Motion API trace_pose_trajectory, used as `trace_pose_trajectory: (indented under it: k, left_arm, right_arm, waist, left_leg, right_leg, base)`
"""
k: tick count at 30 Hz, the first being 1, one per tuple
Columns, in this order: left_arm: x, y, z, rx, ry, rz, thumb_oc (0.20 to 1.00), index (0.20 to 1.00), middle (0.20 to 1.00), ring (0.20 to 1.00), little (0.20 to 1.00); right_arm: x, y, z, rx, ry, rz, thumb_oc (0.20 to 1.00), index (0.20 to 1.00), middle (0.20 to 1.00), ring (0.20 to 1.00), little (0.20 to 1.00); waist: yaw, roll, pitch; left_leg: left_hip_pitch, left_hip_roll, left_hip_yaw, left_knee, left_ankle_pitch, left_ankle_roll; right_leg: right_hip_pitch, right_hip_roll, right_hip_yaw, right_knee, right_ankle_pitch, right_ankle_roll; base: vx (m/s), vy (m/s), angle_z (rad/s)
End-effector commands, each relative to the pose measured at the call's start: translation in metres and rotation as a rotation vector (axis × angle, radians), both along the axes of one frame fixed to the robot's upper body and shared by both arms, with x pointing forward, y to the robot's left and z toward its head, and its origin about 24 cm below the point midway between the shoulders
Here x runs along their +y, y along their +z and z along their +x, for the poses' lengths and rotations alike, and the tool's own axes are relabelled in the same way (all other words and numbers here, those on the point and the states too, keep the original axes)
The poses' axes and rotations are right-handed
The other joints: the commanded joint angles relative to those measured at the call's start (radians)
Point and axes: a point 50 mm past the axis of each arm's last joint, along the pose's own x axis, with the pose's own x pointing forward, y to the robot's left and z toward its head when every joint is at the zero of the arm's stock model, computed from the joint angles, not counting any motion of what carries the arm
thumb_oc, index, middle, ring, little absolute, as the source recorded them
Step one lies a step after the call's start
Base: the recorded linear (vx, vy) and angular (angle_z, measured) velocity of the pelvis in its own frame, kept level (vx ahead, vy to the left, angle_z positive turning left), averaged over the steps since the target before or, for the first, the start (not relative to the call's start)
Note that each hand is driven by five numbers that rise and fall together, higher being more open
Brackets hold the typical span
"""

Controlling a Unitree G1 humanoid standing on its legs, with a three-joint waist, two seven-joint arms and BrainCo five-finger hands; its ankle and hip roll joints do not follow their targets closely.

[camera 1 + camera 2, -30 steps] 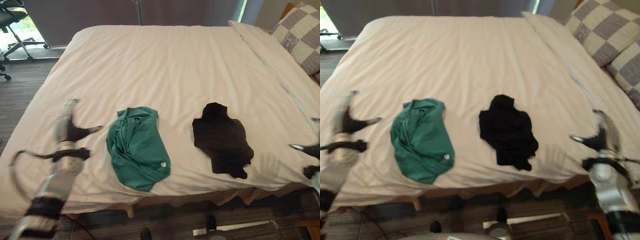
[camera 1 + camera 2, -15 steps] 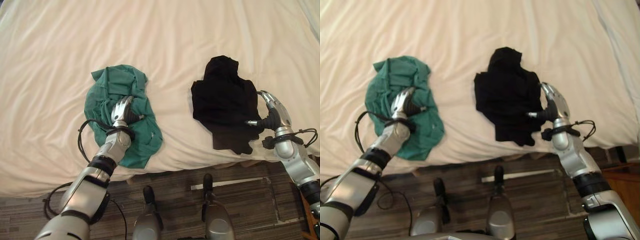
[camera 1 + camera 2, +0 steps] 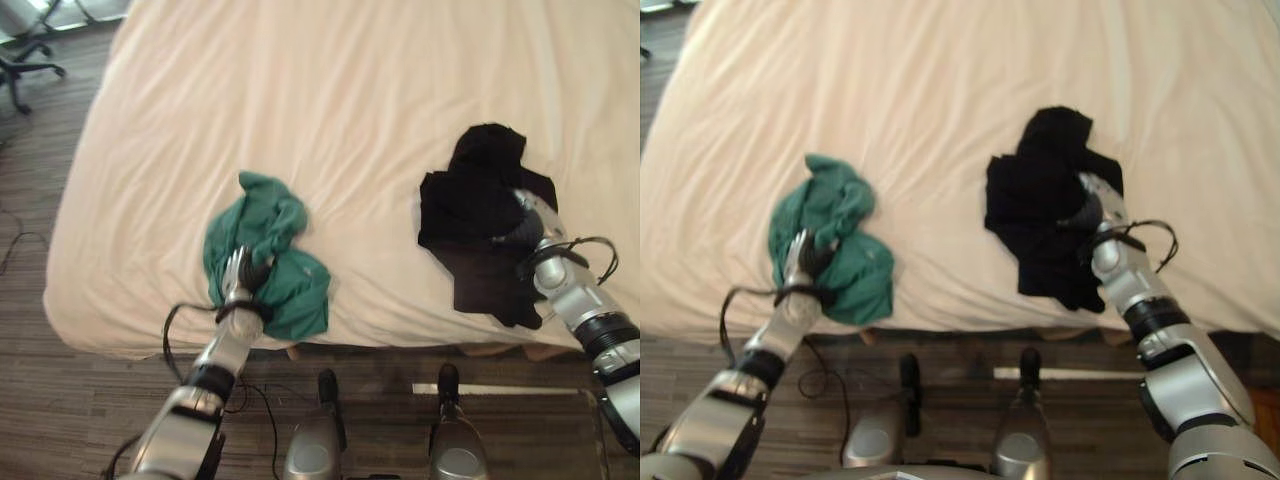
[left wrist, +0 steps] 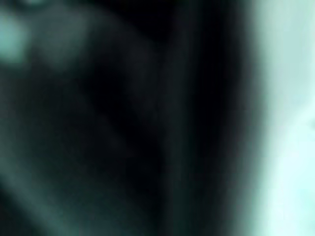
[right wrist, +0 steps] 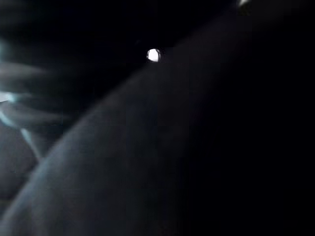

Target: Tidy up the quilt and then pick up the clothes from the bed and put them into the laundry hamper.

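A green garment (image 3: 280,250) lies bunched near the front edge of the bed, on the cream quilt (image 3: 330,90). My left hand (image 3: 238,274) rests on its near side, fingers and thumb closing on a fold of the green cloth. The left wrist view is dark, with teal cloth (image 4: 280,123) close against it. To the right lies a black garment (image 3: 480,190), wholly on the quilt near the bed's edge. My right hand (image 3: 530,222) sits on its right side, pushed into the black cloth. Dark cloth (image 5: 172,147) presses against the right wrist camera.
The quilt is spread flat with light wrinkles. Its front edge (image 3: 380,340) drops to a dark wooden floor (image 3: 100,400). An office chair base (image 3: 25,60) stands on the floor at the far left.
The camera has shifted, so the whole picture moved. The green garment has gathered into a tighter bunch at my left hand. My right hand has pushed further into the black garment.
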Motion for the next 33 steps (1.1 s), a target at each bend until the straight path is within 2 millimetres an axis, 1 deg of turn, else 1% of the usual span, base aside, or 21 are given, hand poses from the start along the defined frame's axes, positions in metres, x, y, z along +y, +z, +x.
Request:
trace_pose_trajectory:
  k: [1, 2, 4, 6, 8, 10, 11, 13, 15, 19, 20, 21, 22, 24, 25, 26, 27, 28, 29, 31, 33]
  left_arm:
    - [0.054, -0.097, -0.135, 0.601, 0.21, -0.026, 0.2, 0.2, 0.2, 0.2, 0.2]
    - [0.047, -0.095, -0.133, 0.572, 0.2, -0.08, 0.2, 0.2, 0.2, 0.2, 0.2]
    - [0.042, -0.088, -0.122, 0.513, 0.171, -0.116, 0.2, 0.2, 0.2, 0.2, 0.2]
    - [0.039, -0.079, -0.112, 0.447, 0.166, -0.151, 0.2, 0.2, 0.2, 0.2, 0.2]
    - [0.038, -0.07, -0.103, 0.378, 0.177, -0.187, 0.2, 0.2, 0.2, 0.2, 0.2]
    - [0.035, -0.062, -0.095, 0.31, 0.194, -0.244, 0.2, 0.2, 0.2, 0.2, 0.2]
    - [0.033, -0.06, -0.093, 0.292, 0.196, -0.263, 0.2, 0.2, 0.2, 0.2, 0.2]
    - [0.027, -0.055, -0.087, 0.253, 0.187, -0.303, 0.2, 0.2, 0.2, 0.2, 0.2]
    - [0.021, -0.054, -0.085, 0.236, 0.184, -0.328, 0.2, 0.2, 0.2, 0.2, 0.2]
    - [0.008, -0.048, -0.077, 0.195, 0.141, -0.377, 0.2, 0.2, 0.2, 0.2, 0.2]
    - [0.007, -0.042, -0.073, 0.167, 0.13, -0.393, 0.2, 0.2, 0.2, 0.2, 0.2]
    - [0.006, -0.037, -0.07, 0.152, 0.113, -0.4, 0.2, 0.2, 0.2, 0.2, 0.2]
    - [0.008, -0.023, -0.059, 0.093, 0.085, -0.385, 0.2, 0.2, 0.2, 0.2, 0.2]
    - [0.008, -0.013, -0.052, 0.039, 0.081, -0.404, 0.2, 0.2, 0.2, 0.2, 0.2]
    - [0.006, -0.01, -0.05, 0.012, 0.08, -0.427, 0.2, 0.2, 0.2, 0.2, 0.2]
    - [0.006, -0.01, -0.05, 0.013, 0.08, -0.427, 0.2, 0.2, 0.2, 0.2, 0.2]
    - [-0.001, -0.002, -0.046, -0.056, 0.089, -0.495, 0.2, 0.2, 0.2, 0.2, 0.2]
    - [-0.005, 0.002, -0.042, -0.086, 0.088, -0.516, 0.2, 0.2, 0.2, 0.2, 0.2]
    - [-0.009, 0.003, -0.04, -0.099, 0.084, -0.533, 0.2, 0.2, 0.2, 0.2, 0.2]
    - [-0.011, 0.007, -0.036, -0.133, 0.093, -0.564, 0.2, 0.2, 0.2, 0.2, 0.2]
    - [-0.007, 0.008, -0.036, -0.143, 0.109, -0.561, 0.2, 0.2, 0.2, 0.2, 0.2]
  right_arm:
    - [0.008, -0.01, 0.005, 0.065, 0.017, 0.051, 1.0, 1.0, 1.0, 1.0, 1.0]
    - [0.009, -0.038, -0.004, 0.152, -0.008, 0.093, 0.2, 0.2, 0.2, 0.2, 0.2]
    - [0.018, -0.061, -0.014, 0.212, -0.002, 0.145, 0.2, 0.2, 0.2, 0.2, 0.2]
    - [0.031, -0.078, -0.024, 0.239, 0.025, 0.219, 0.2, 0.2, 0.2, 0.2, 0.2]
    - [0.046, -0.087, -0.031, 0.24, 0.067, 0.306, 0.2, 0.2, 0.2, 0.2, 0.2]
    - [0.067, -0.086, -0.035, 0.218, 0.138, 0.413, 0.2, 0.2, 0.2, 0.2, 0.2]
    - [0.074, -0.088, -0.037, 0.218, 0.154, 0.464, 0.2, 0.2, 0.2, 0.2, 0.2]
    - [0.088, -0.083, -0.035, 0.202, 0.198, 0.552, 0.2, 0.2, 0.2, 0.2, 0.2]
    - [0.107, -0.074, -0.029, 0.182, 0.254, 0.628, 0.2, 0.2, 0.2, 0.2, 0.2]
    - [0.128, -0.053, -0.017, 0.099, 0.293, 0.892, 0.2, 0.2, 0.2, 0.2, 0.2]
    - [0.133, -0.047, -0.019, 0.063, 0.313, 1.032, 0.2, 0.2, 0.2, 0.2, 0.2]
    - [0.132, -0.041, -0.022, 0.029, 0.332, 1.107, 0.2, 0.2, 0.2, 0.2, 0.2]
    - [0.122, -0.032, -0.034, -0.048, 0.365, 1.223, 0.2, 0.2, 0.2, 0.2, 0.2]
    - [0.105, -0.036, -0.051, -0.099, 0.344, 1.238, 0.2, 0.2, 0.2, 0.2, 0.2]
    - [0.095, -0.04, -0.059, -0.113, 0.313, 1.21, 0.2, 0.2, 0.2, 0.2, 0.2]
    - [0.094, -0.04, -0.06, -0.112, 0.311, 1.209, 0.2, 0.2, 0.2, 0.2, 0.2]
    - [0.072, -0.059, -0.08, -0.122, 0.189, 1.148, 0.2, 0.2, 0.2, 0.2, 0.2]
    - [0.062, -0.072, -0.089, -0.109, 0.102, 1.128, 0.2, 0.2, 0.2, 0.2, 0.2]
    - [0.053, -0.087, -0.1, -0.092, 0.015, 1.104, 0.2, 0.2, 0.2, 0.2, 0.2]
    - [0.04, -0.107, -0.114, -0.043, -0.1, 1.045, 0.2, 0.2, 0.2, 0.2, 0.2]
    - [0.026, -0.126, -0.131, 0.007, -0.201, 0.976, 0.2, 0.2, 0.2, 0.2, 0.2]
  waist:
    - [0.085, -0.083, -0.002]
    - [0.092, -0.065, -0.01]
    - [0.085, -0.058, -0.016]
    - [0.069, -0.057, -0.034]
    - [0.057, -0.058, -0.053]
    - [0.049, -0.064, -0.08]
    - [0.044, -0.07, -0.097]
    - [0.033, -0.077, -0.119]
    - [0.044, -0.09, -0.137]
    - [0.089, -0.146, -0.163]
    - [0.108, -0.163, -0.165]
    - [0.104, -0.173, -0.157]
    - [0.072, -0.166, -0.15]
    - [0.043, -0.141, -0.147]
    - [0.032, -0.13, -0.141]
    - [0.032, -0.127, -0.144]
    - [0.008, -0.11, -0.135]
    - [-0.003, -0.11, -0.132]
    - [-0.019, -0.106, -0.134]
    - [-0.03, -0.108, -0.137]
    - [-0.041, -0.112, -0.142]
  left_leg:
    - [-0.049, 0.024, -0.074, -0.062, -0.007, -0.061]
    - [-0.058, 0.036, -0.054, -0.062, 0.018, -0.073]
    - [-0.051, 0.061, 0.03, -0.065, 0.033, -0.076]
    - [-0.033, 0.109, 0.168, -0.068, 0.054, -0.084]
    - [-0.011, 0.148, 0.283, -0.074, 0.075, -0.092]
    - [0.003, 0.176, 0.37, -0.075, 0.09, -0.093]
    - [0.018, 0.179, 0.387, -0.087, 0.081, -0.107]
    - [0.026, 0.179, 0.421, -0.102, 0.088, -0.109]
    - [0.026, 0.162, 0.424, -0.109, 0.083, -0.103]
    - [0.007, 0.099, 0.371, -0.112, 0.048, -0.062]
    - [0.015, 0.06, 0.351, -0.116, 0.017, -0.031]
    - [0.017, 0.031, 0.33, -0.12, 0.001, -0.011]
    - [0.006, -0.002, 0.293, -0.133, 0.001, 0.012]
    - [0.017, -0.025, 0.243, -0.139, -0.011, 0.017]
    - [0.031, -0.038, 0.211, -0.139, -0.023, 0.022]
    - [0.026, -0.034, 0.21, -0.139, -0.02, 0.022]
    - [0.051, -0.059, 0.136, -0.139, -0.038, 0.029]
    - [0.062, -0.078, 0.097, -0.139, -0.048, 0.033]
    - [0.064, -0.093, 0.051, -0.139, -0.051, 0.035]
    - [0.069, -0.114, -0.006, -0.139, -0.063, 0.037]
    - [0.082, -0.125, -0.053, -0.139, -0.08, 0.04]
  right_leg:
    - [-0.137, 0.013, 0.082, 0.203, -0.123, -0.015]
    - [-0.09, -0.006, 0.006, 0.17, -0.131, -0.019]
    - [-0.047, -0.028, -0.061, 0.138, -0.123, -0.017]
    - [-0.008, -0.049, -0.133, 0.11, -0.11, -0.008]
    - [0.026, -0.066, -0.201, 0.105, -0.106, -0.001]
    - [0.062, -0.085, -0.273, 0.102, -0.099, 0.003]
    - [0.087, -0.093, -0.291, 0.097, -0.109, 0.01]
    - [0.111, -0.108, -0.338, 0.075, -0.086, 0.018]
    - [0.125, -0.126, -0.362, 0.064, -0.064, 0.026]
    - [0.163, -0.186, -0.4, 0.091, -0.032, 0.06]
    - [0.163, -0.212, -0.405, 0.161, -0.007, 0.062]
    - [0.152, -0.227, -0.385, 0.225, 0.014, 0.061]
    - [0.081, -0.179, -0.248, 0.282, 0.03, 0.052]
    - [0.006, -0.104, -0.108, 0.303, -0.023, 0.046]
    - [-0.016, -0.079, -0.074, 0.314, -0.066, 0.04]
    - [-0.019, -0.075, -0.075, 0.313, -0.063, 0.038]
    - [-0.047, -0.025, -0.003, 0.283, -0.128, 0.018]
    - [-0.054, -0.003, 0.04, 0.258, -0.141, 0.013]
    - [-0.068, 0.018, 0.088, 0.23, -0.133, 0.011]
    - [-0.084, 0.028, 0.16, 0.183, -0.104, 0.015]
    - [-0.093, 0.022, 0.182, 0.134, -0.073, 0.019]
  base:
    - [-0.02, -0.108, 0.36]
    - [-0.03, -0.068, 0.44]
    - [-0.06, -0.039, 0.96]
    - [-0.05, -0.003, 1.04]
    - [-0.03, 0.029, 0.95]
    - [0.01, 0.04, 0.87]
    - [0.05, 0.048, 1.2]
    - [0.04, 0.129, 1.48]
    - [0.06, 0.221, 1.68]
    - [0.12, 0.21, 1.68]
    - [0.2, 0.184, 1.45]
    - [0.3, 0.226, 1.77]
    - [0.3, 0.24, 2.01]
    - [0.33, 0.199, 2.6]
    - [0.2, 0.079, 1.99]
    - [0.31, 0.01, 1.05]
    - [0.29, -0.051, 0.89]
    - [0.4, -0.09, 1.68]
    - [0.28, -0.107, 2.29]
    - [0.23, -0.152, 2.2]
    - [0.21, -0.142, 1.09]
